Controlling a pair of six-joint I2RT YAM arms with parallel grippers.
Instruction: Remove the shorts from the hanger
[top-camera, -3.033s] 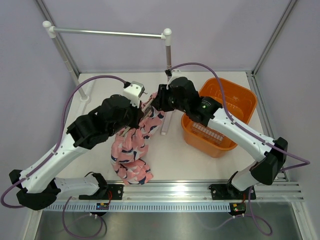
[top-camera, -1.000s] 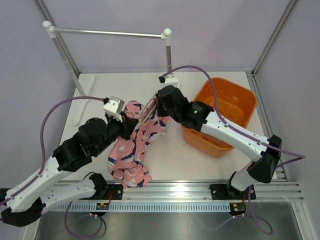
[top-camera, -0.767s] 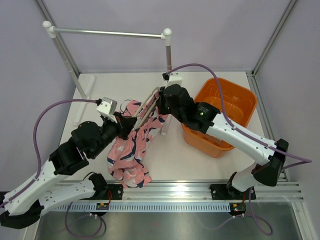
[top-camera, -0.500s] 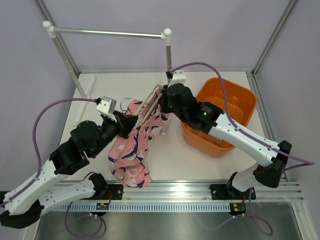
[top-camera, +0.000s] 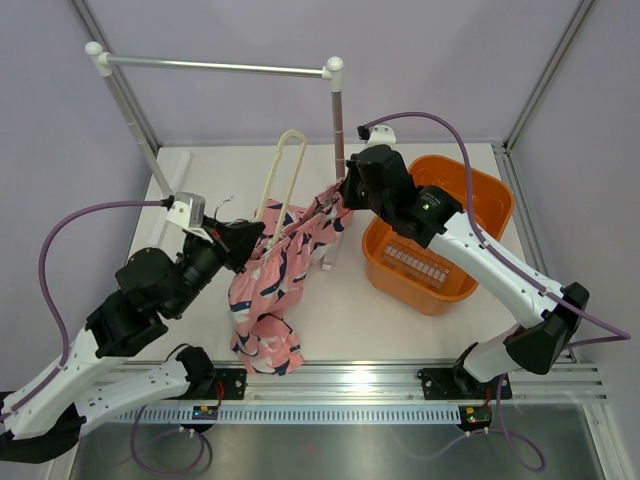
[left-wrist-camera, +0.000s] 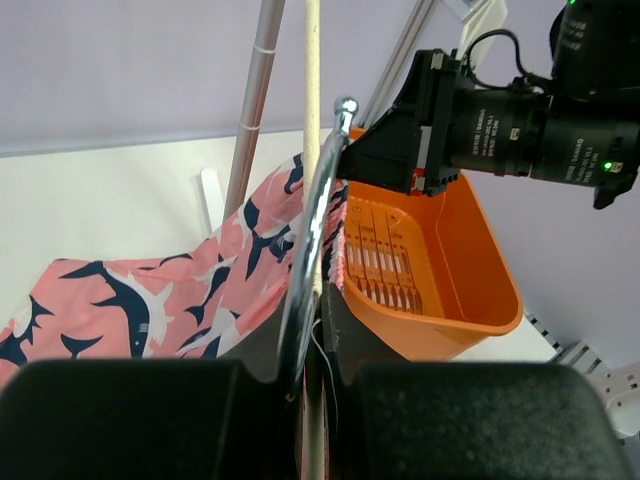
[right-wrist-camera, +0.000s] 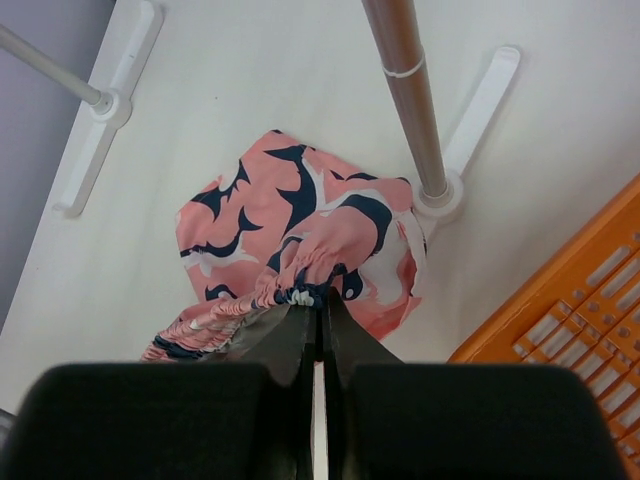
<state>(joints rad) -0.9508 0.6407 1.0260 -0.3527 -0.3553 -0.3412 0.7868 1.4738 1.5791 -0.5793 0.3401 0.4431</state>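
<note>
First, at the lower left of the overhead view, we see the left arm reaching in toward the middle, its gripper clamped on the metal hook of the hanger. In the left wrist view the wire hook runs up between the closed fingers, with the cream bar rising just behind it. From overhead the hanger shows as a narrow pale loop standing up and away from that gripper toward the upper middle of the frame. Its far end is bare, while its near end meets the cloth. We can see that some cloth is caught on it.

Just right of the gripper are the shorts. One part droops down onto the white surface at lower centre, and the other is stretched up and right. At that upper end the right gripper is closed on the gathered waistband, as the right wrist view confirms. Behind it stands the post of the grey rail stand. Farther right, the orange basket sits on the surface beneath the right arm.
</note>
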